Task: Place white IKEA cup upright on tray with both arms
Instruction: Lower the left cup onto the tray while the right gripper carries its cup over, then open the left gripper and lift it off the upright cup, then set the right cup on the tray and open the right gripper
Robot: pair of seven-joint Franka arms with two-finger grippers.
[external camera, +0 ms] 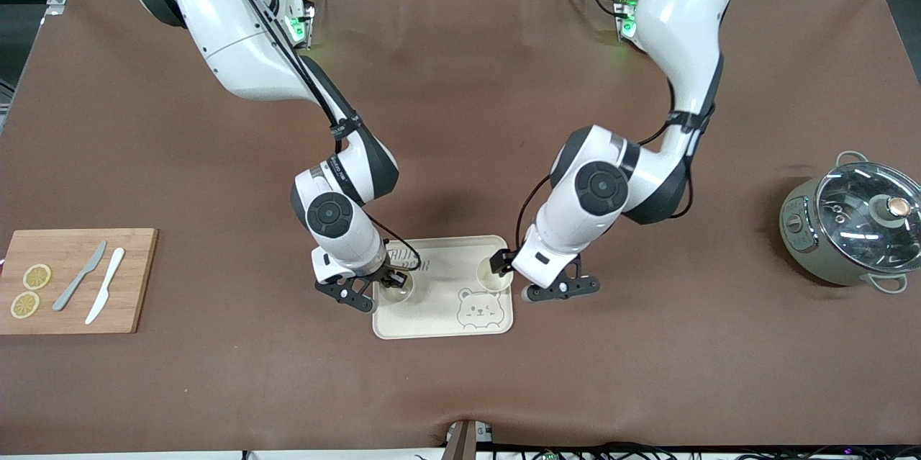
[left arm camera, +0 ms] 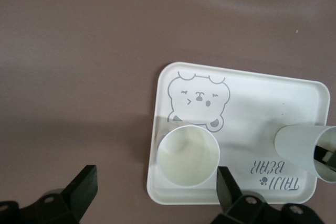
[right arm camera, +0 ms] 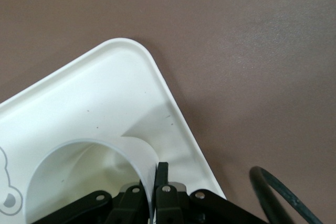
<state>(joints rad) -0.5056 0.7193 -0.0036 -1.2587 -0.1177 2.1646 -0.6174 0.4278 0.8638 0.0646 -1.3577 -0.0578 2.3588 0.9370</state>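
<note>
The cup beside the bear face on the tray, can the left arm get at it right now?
Probably yes. The left gripper is open directly above that upright cup, nothing between them. The right gripper pinches the rim of the other cup, apart from it on the tray.

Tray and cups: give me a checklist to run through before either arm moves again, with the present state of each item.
1. Cup under the left gripper stands upright on the tray: ok; this cup shows its open mouth.
2. Left gripper jaws are open and clear of that cup: ok.
3. Second cup sits on the tray: ok, at the right arm's end.
4. Right gripper is shut on the second cup's rim: ok, one jaw inside the wall and one outside.
5. Second cup's base is flat on the tray: cannot tell.
6. Both cups are inside the tray's rim: ok.
</note>
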